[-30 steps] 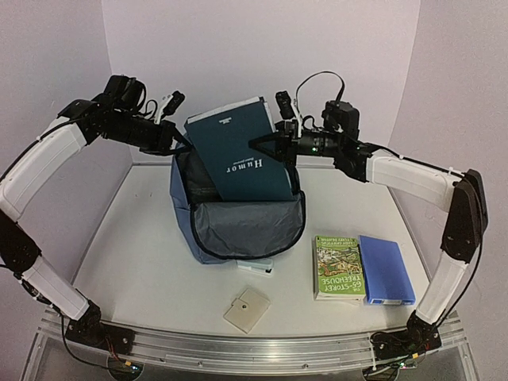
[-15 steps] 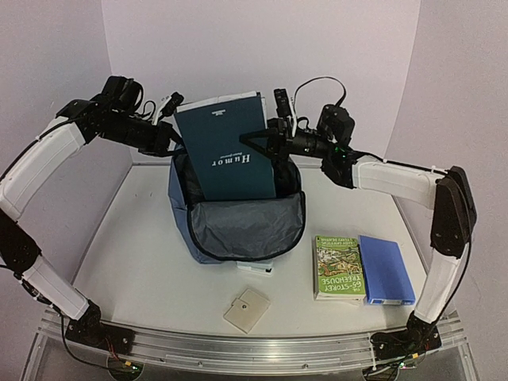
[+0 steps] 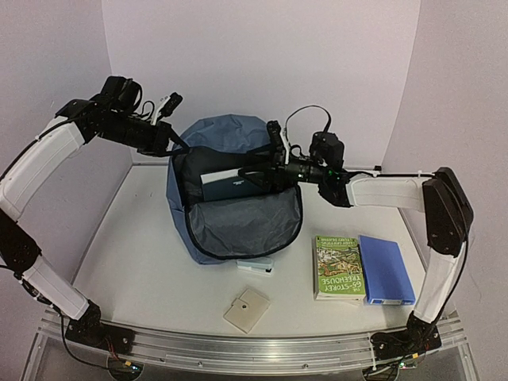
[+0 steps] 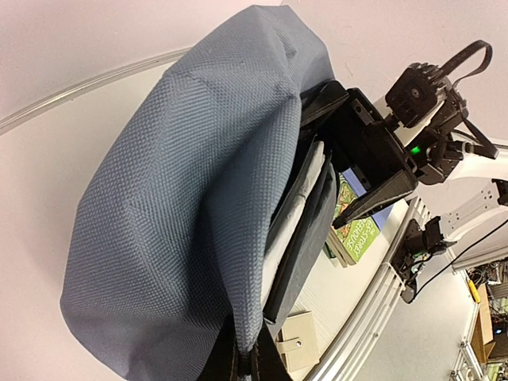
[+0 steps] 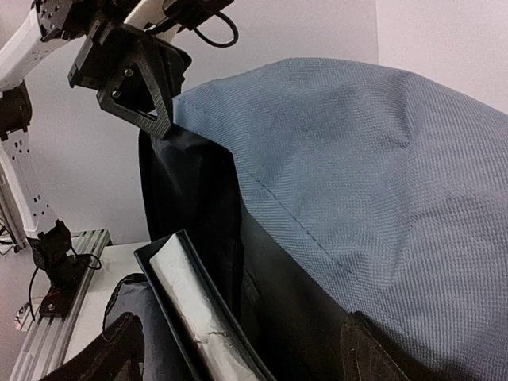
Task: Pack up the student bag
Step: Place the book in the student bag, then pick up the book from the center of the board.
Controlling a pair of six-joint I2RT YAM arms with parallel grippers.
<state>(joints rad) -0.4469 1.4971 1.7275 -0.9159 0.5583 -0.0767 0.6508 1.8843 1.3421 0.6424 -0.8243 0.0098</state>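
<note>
1. Beige square pouch (image 3: 247, 309), flat on the table (image 3: 143, 238), nearest the arm bases, apart from everything else.

2. Small white-and-dark object (image 3: 255, 267), just in front of the bag's foot; too small to identify.

3. Illustrated green paperback (image 3: 340, 267) and blue box (image 3: 385, 268), lying flat and edge to edge at near right, well apart from the bag.

4. Student bag (image 3: 230, 131), slate-blue woven fabric, standing in the middle of the table.
   - The main compartment is unzipped and its grey-lined front panel is folded down toward the arms.
   - A teal hardback (image 3: 226, 186) sits low inside, tilted, page edges upward.
   - Handling, as judged: soft and limp, it will probably slump wherever it is unsupported. It is light by itself, but the hardback now weights it at the bottom. The weave is coarse and should not be slippery.
   - Best holds are likely the stiffer zipper rim or a strap, since loose panel cloth would only bunch.

5. Right gripper (image 3: 255, 167), reaching into the bag's mouth from the right. Its fingers are spread wide on either side of the hardback's top edge and grip nothing.

6. Left gripper (image 3: 173, 145), at the bag's rear left corner. Its fingers are pressed together on the rim, holding the opening up and apart.
</note>
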